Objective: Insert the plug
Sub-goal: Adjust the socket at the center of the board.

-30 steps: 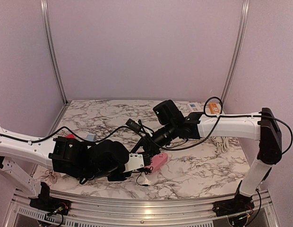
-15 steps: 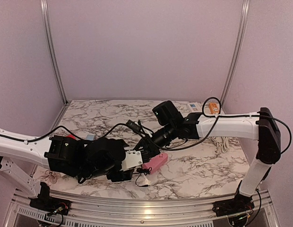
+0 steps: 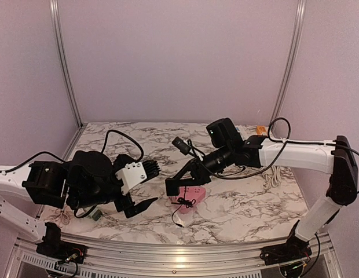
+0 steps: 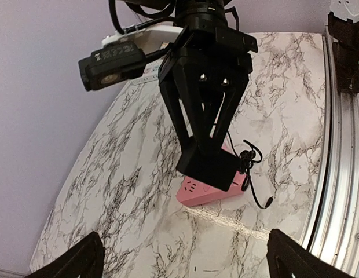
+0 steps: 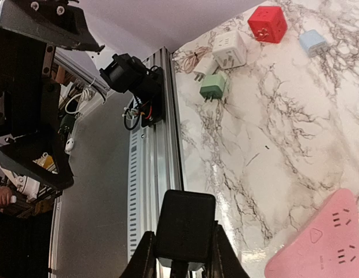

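Presently the right gripper (image 4: 207, 152) grips the black plug (image 4: 209, 171) over the pink power strip (image 4: 194, 194); insertion not yet done. Left gripper (image 3: 158, 183) hangs released, front-left.

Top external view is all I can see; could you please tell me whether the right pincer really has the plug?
Observer: Yes. The left wrist view shows the right pincer shut on a black plug.
Operator: Thank you. Is it seated in the pink strip?
Observer: No sign of that; the right wrist view shows the strip beside the plug, its socket holes uncovered.
Operator: Anything else my view hides?
Observer: A red adapter, a white adapter and a green adapter, lying close together.
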Tool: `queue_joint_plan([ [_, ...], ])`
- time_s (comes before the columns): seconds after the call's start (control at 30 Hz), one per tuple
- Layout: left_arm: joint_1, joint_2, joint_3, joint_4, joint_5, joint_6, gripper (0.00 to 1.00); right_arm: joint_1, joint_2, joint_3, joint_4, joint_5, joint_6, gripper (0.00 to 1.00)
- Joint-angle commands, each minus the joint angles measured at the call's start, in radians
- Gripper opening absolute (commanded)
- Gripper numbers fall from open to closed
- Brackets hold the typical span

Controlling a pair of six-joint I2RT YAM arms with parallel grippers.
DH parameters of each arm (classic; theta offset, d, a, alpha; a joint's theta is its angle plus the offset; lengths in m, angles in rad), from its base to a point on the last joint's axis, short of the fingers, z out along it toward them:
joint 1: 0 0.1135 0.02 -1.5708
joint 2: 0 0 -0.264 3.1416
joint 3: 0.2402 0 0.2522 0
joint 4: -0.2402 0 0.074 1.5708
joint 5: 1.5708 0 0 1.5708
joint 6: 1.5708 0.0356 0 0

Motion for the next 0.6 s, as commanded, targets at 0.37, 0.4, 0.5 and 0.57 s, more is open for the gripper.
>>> queue_joint_plan([
  [0.37,0.163,-0.092,-0.127,0.223,0.162,-0.274,0.99,-0.113,-0.545,-0.121,-0.191,0.841,-0.250,0.00],
  [0.4,0.170,-0.082,-0.127,0.228,0.165,-0.294,0.99,-0.114,-0.572,-0.150,-0.183,0.886,-0.255,0.00],
  [0.5,0.179,-0.057,-0.136,0.241,0.160,-0.328,0.99,-0.114,-0.626,-0.213,-0.135,0.987,-0.237,0.00],
  [0.57,0.189,-0.048,-0.147,0.260,0.165,-0.351,0.99,-0.114,-0.641,-0.245,-0.103,0.995,-0.206,0.00],
])
